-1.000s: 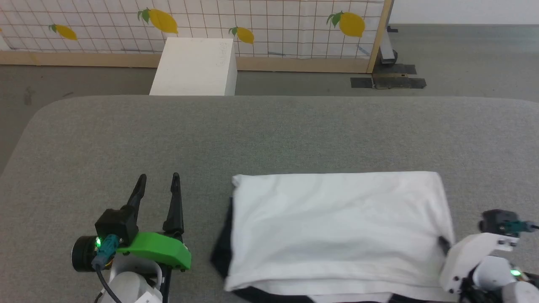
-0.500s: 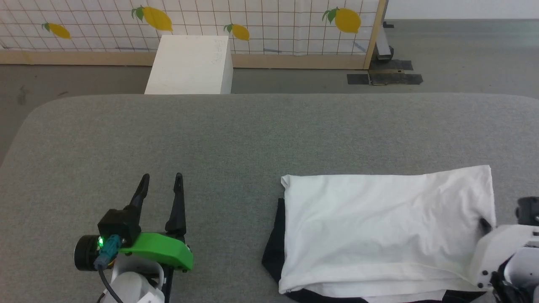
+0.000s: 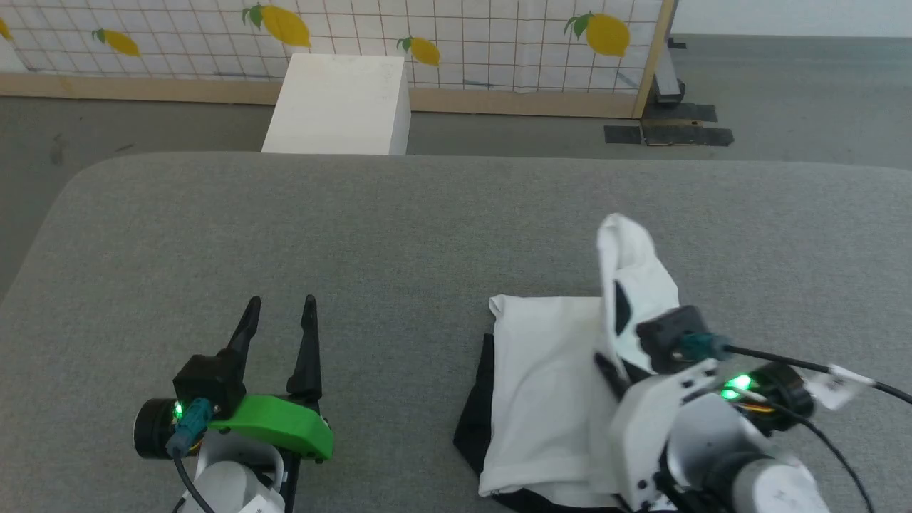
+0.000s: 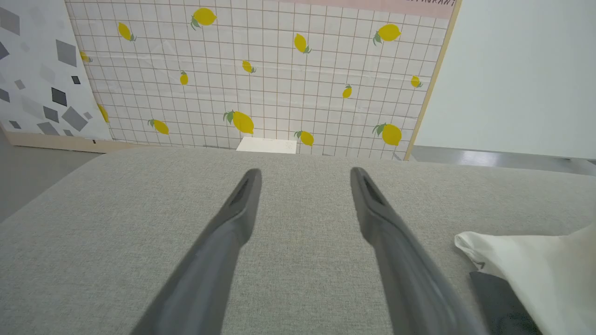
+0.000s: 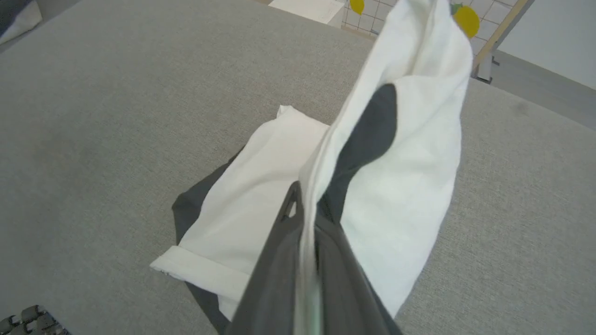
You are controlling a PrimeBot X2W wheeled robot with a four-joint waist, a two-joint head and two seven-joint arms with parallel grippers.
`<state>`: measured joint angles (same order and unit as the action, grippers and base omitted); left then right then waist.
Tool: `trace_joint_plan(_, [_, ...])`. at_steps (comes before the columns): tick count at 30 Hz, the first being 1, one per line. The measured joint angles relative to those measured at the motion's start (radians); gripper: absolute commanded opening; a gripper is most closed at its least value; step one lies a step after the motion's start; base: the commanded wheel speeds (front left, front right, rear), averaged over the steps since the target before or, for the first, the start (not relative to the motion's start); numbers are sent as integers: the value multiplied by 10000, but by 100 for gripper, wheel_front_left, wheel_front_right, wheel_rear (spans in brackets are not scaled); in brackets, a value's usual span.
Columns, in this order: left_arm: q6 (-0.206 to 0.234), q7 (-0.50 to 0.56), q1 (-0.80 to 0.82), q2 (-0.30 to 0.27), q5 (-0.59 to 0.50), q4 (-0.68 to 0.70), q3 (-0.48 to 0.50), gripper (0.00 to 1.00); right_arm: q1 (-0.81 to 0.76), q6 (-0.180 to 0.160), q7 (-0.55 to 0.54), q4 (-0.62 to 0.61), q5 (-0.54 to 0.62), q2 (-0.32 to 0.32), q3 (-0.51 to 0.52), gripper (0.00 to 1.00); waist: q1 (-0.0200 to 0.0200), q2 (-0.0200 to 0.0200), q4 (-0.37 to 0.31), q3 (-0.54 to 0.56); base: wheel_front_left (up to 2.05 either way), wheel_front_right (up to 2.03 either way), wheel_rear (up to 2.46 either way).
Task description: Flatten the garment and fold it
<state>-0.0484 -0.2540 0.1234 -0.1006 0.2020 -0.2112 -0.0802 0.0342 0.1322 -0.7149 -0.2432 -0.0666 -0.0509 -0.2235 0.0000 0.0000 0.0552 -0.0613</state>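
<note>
STATUS | garment (image 3: 541, 399): folded white stack at the worktop (image 3: 356, 228) near edge, right of centre | right hand (image 5: 302, 204): pressed together, pinching the garment's right end, raised over the stack | left hand (image 3: 281, 313): spread, empty, beside the stack | PROGRESS: flattening and first folds judged done, crosswise fold underway | REMAINING: lay the raised end down, release.

dark tapered fingers (image 4: 233, 232) on both arms
behind the left gripper (image 3: 281, 303): black block (image 3: 210, 381), green cover (image 3: 274, 427), teal plug (image 3: 189, 420) on a black cable; behind the right gripper (image 5: 311, 199): white housing (image 3: 652, 420), green light (image 3: 734, 388), tagged black cable (image 3: 784, 363).
</note>
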Motion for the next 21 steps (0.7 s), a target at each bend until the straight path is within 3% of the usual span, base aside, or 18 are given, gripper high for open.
trace_joint_plan(7, [-132,0,19,61,-6,-73,31,100,914,0,238,2173,-238,-13,-1252,0,0,0,319,-182,0,0,0])
trace_joint_plan(14, [-207,0,58,119,-48,-102,127,100,1675,0,811,3981,-1095,-6,-1848,0,0,0,526,-440,0,0,0])
trace_joint_plan(15, [-209,0,75,128,-58,-104,132,100,1748,0,911,4090,-1185,-10,-1889,38,0,0,535,-455,0,0,0])
trace_joint_plan(16, [-211,0,93,136,-77,-113,142,100,1826,0,1026,4194,-1312,-8,-1944,92,0,0,542,-465,0,0,0])
trace_joint_plan(17, [-213,0,107,144,-79,-123,150,100,1898,0,1104,4280,-1421,-8,-1954,100,0,0,537,-463,0,0,0])
trace_joint_plan(21, [-224,0,111,186,-109,-188,176,100,1948,0,1559,4219,-2167,2,-2004,100,0,0,477,-396,0,0,0])
